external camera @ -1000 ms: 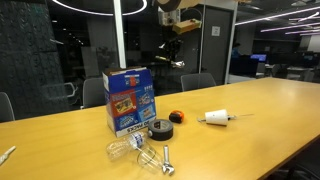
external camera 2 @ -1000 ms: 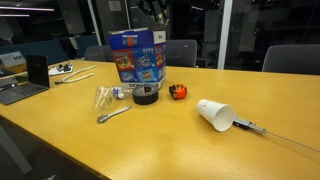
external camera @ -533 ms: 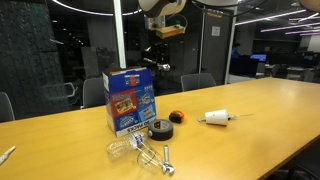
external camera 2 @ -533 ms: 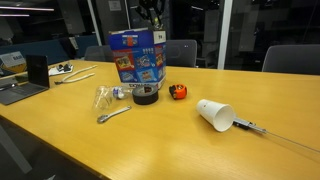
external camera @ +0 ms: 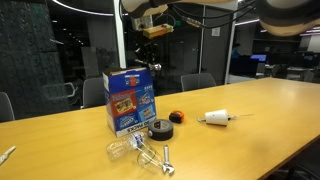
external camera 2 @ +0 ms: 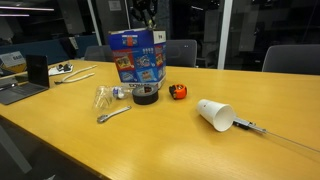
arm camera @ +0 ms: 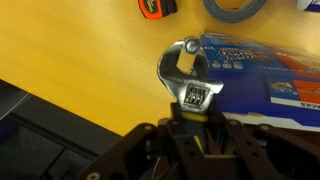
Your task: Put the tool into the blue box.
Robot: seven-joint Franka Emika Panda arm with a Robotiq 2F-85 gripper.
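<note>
My gripper (arm camera: 192, 108) is shut on the tool (arm camera: 186, 68), a small wrench whose silver jaw end sticks out past the fingers while its handle is hidden between them. In the wrist view the tool hangs over the left edge of the blue box (arm camera: 268, 72), which lies below it. In both exterior views the gripper (external camera: 150, 58) (external camera 2: 148, 14) hovers above the upright blue box (external camera: 128, 100) (external camera 2: 138, 56) on the wooden table, apart from its top.
A black tape roll (external camera: 160, 129) (external camera 2: 146, 94) and an orange tape measure (external camera: 177, 117) (external camera 2: 179, 92) sit beside the box. A white cup (external camera: 217, 118), a clear bottle (external camera: 125, 148) and a silver wrench (external camera: 165, 158) lie nearby. A laptop (external camera 2: 28, 78) stands at one table end.
The arm has carried the tool sideways towards the blue box; the gripper now hangs over the box's top. The objects on the table have not moved.
</note>
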